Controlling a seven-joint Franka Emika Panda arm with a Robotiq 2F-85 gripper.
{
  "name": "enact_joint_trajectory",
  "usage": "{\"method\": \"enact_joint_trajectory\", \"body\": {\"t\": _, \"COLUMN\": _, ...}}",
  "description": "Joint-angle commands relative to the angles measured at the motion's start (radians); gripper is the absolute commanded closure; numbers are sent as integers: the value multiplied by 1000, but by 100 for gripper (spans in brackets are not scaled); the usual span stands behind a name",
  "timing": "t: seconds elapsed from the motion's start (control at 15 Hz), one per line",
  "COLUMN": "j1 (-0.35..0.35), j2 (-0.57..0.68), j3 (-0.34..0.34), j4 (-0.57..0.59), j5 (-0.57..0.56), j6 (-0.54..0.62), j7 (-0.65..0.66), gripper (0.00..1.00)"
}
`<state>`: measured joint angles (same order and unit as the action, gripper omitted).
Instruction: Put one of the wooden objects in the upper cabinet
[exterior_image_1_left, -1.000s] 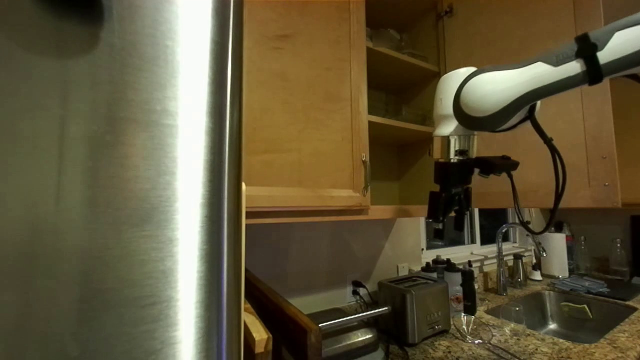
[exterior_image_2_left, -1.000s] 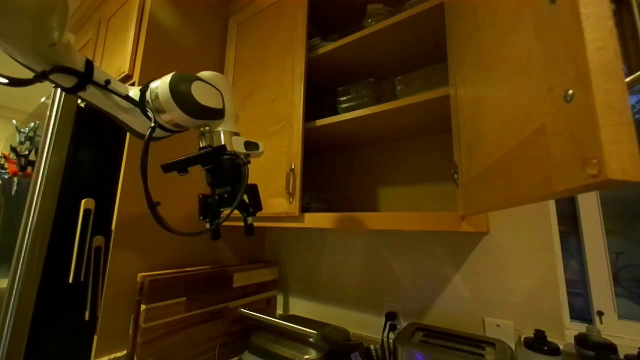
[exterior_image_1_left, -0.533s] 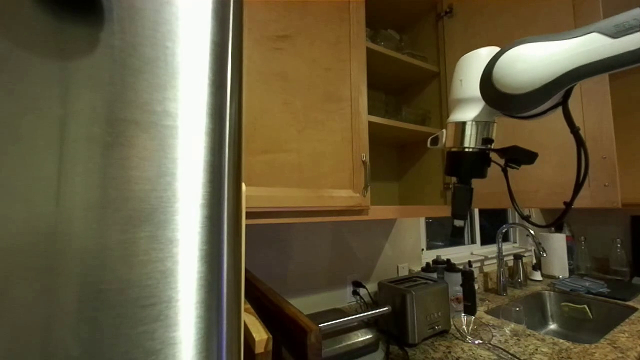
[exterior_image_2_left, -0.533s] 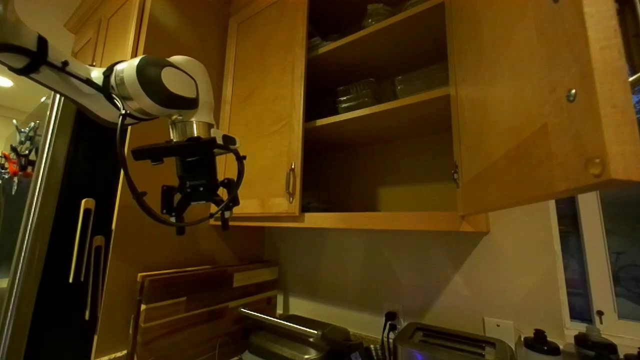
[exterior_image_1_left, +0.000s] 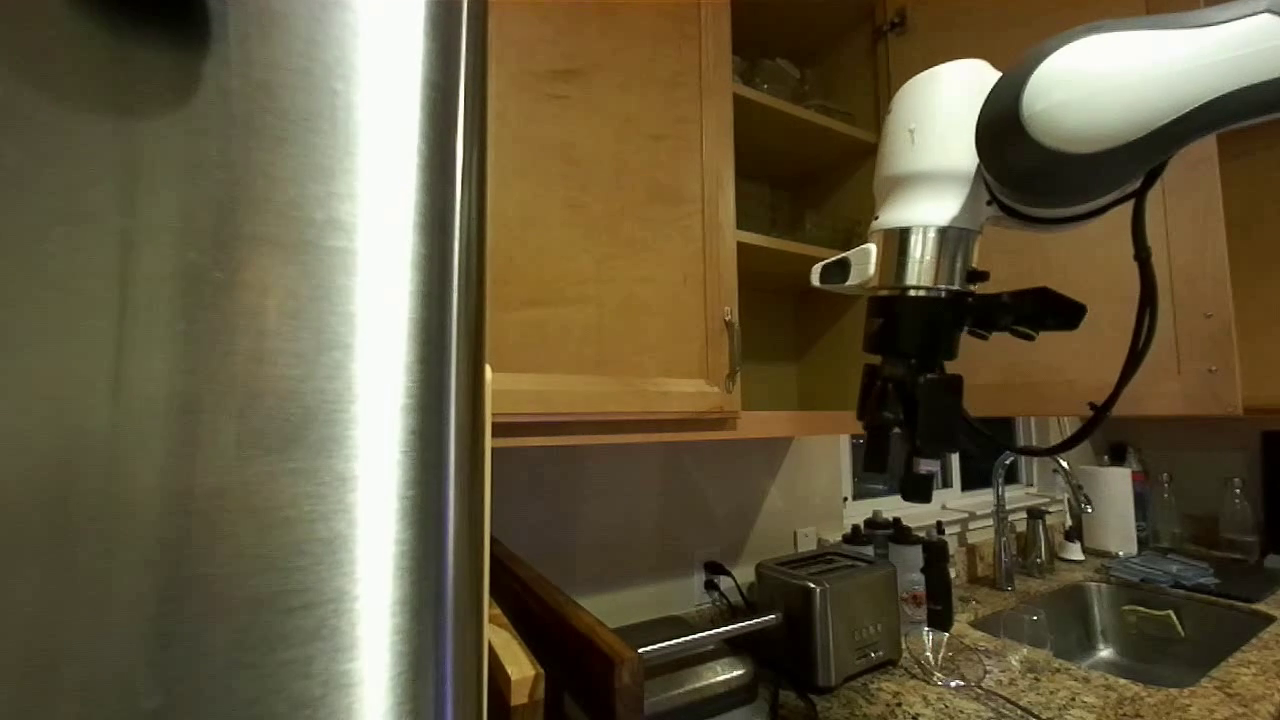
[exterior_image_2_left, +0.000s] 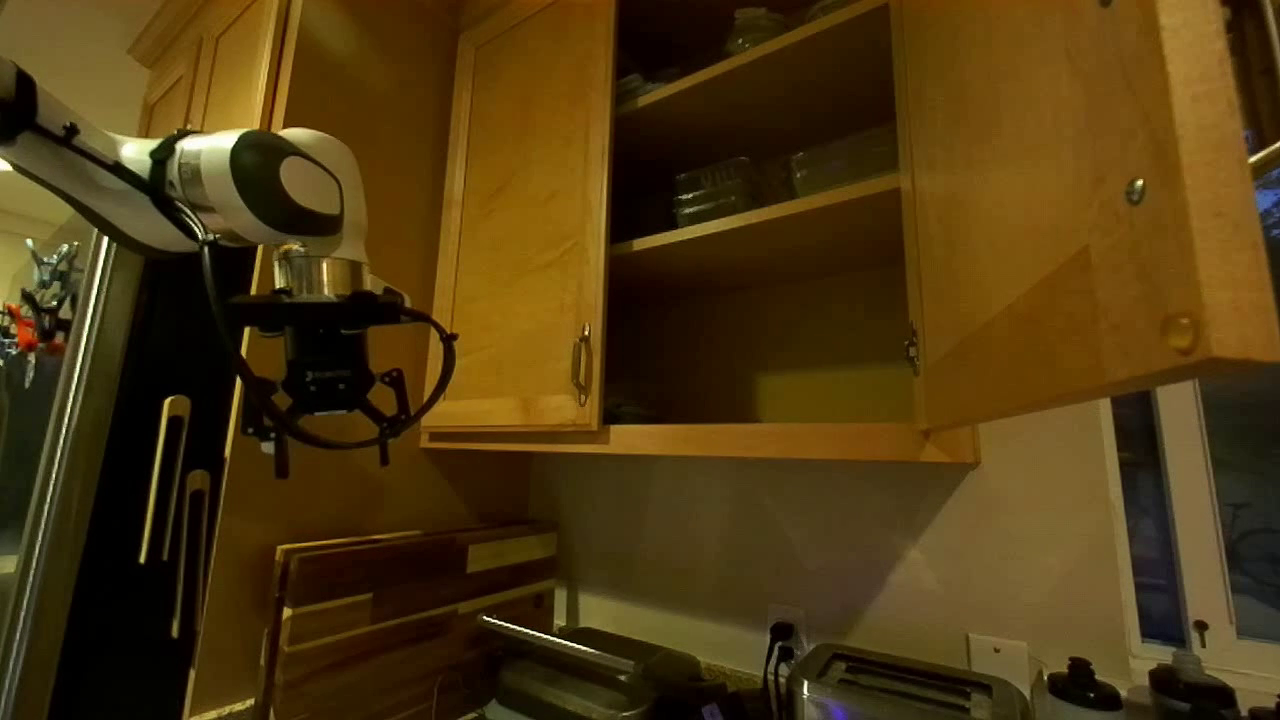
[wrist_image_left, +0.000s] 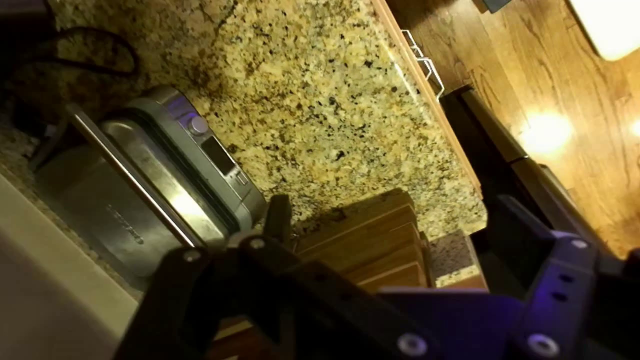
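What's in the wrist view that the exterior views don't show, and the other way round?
Only the wrist view: the wooden floor, plus the control knob and dark screen of the metal appliance.
Only the exterior views: the upper cabinet in both; in an exterior view, the sink.
Shared by all: the open gripper, the wooden boards and that appliance.

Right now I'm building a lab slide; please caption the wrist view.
Looking down past the open Robotiq gripper: wooden cutting boards beside a contact grill on a granite countertop.
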<state>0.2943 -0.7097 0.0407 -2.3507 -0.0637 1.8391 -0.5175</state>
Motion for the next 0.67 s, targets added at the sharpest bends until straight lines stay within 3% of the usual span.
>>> {"method": "enact_joint_trajectory", "body": {"t": 0.0, "j1": 44, "j2": 39, "j3": 5, "j4": 34, "j5": -4, "j6": 1, "j7": -89, "gripper": 0}}
{"method": "enact_joint_trajectory", "body": {"t": 0.07, "j1": 25, "j2": 19, "j3": 9, "j4": 11, "j5": 1, "j6": 0, "j7": -47, "gripper": 0}}
{"method": "enact_joint_trajectory", "body": {"t": 0.6, "j1": 38, "j2": 47, "j3": 15, "j4": 29, "j5": 2, "j6": 17, "j7": -87, "gripper": 0}}
